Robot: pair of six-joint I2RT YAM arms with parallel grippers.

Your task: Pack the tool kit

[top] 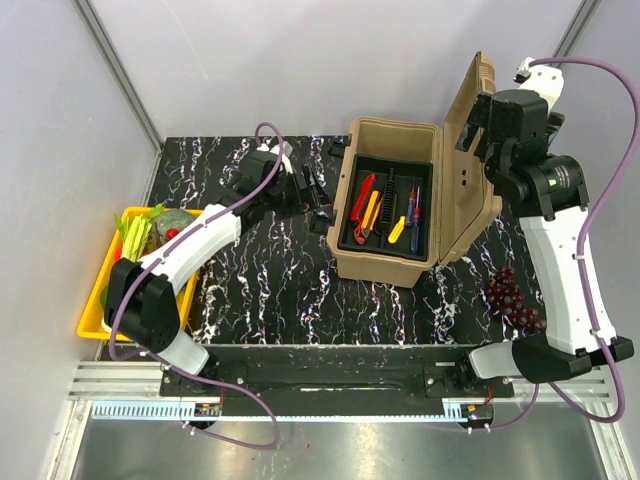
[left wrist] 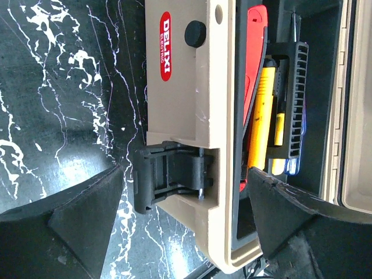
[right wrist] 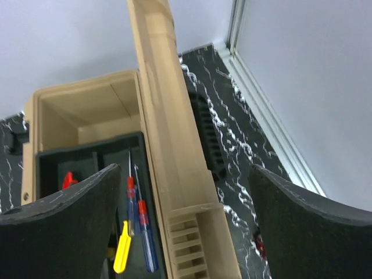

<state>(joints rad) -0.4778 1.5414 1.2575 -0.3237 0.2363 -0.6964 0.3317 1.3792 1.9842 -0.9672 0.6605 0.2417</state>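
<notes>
Two pincers stand wide open, gripping nothing. The right gripper (right wrist: 185,171) straddles the upright lid (right wrist: 168,145) of the tan toolbox (top: 385,265), which sits right of centre, toward the tabletop's far edge. Its hand tools (top: 385,210) lie in the black tray (top: 346,236). The left gripper (left wrist: 185,171) brackets the black latch (left wrist: 168,174). A loose push could let the lid slam onto the left fingers or shove the box toward the left edge.

At my left a yellow tray (top: 92,305) is sitting at the edge of the black marbled table (top: 270,285), and green vegetables (top: 135,232) with something small and red (top: 172,233) are lying in it. At my right a bunch of dark grapes (top: 512,297) is resting on the table
</notes>
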